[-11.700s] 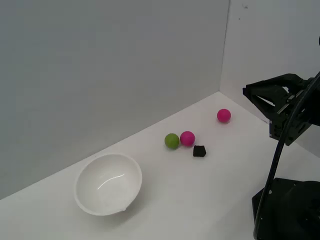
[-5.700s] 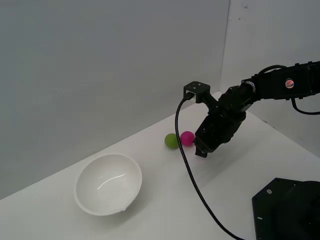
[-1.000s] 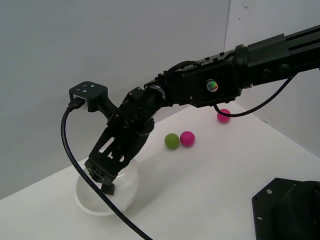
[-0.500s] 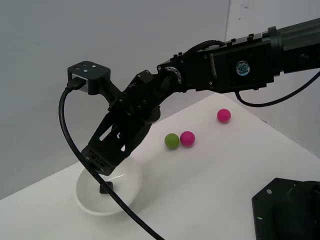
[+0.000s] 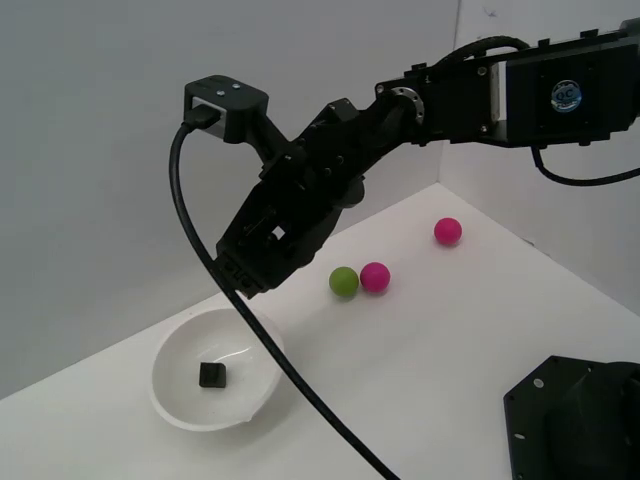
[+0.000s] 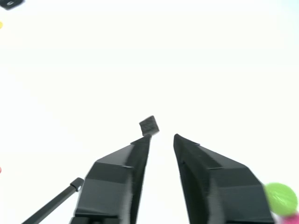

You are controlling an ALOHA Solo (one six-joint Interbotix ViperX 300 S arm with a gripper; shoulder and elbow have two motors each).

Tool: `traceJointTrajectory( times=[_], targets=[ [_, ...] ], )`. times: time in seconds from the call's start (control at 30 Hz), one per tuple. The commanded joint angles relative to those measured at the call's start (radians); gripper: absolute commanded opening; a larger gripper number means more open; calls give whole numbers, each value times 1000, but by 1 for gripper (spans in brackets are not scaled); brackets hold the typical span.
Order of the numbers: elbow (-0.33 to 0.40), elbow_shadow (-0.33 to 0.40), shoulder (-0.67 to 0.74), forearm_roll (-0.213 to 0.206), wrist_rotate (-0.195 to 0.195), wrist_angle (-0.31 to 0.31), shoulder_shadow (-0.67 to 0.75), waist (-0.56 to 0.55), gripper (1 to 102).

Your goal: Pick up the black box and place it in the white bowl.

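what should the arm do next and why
Probably just pull away toward a rest pose. The black box already lies loose inside the white bowl, and the gripper is open, empty and raised clear above the rim. Nothing seems left to grasp.

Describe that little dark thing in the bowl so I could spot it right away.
Find the white bowl at the exterior view's left, the biggest item on the white table. The black box lies on its inner floor. It is the only dark, square-edged piece; the small things beyond are round and brightly coloured.
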Motion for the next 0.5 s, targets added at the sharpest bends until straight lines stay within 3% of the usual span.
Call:
traceJointTrajectory(
  times=[0.0, 0.07, 0.47],
  targets=[
    [17, 14, 54, -2, 14, 9, 61, 34, 18],
    [38, 35, 72, 6, 18, 9, 78, 72, 2],
    [149, 147, 173, 44, 63, -8, 183, 207, 3]
  ],
)
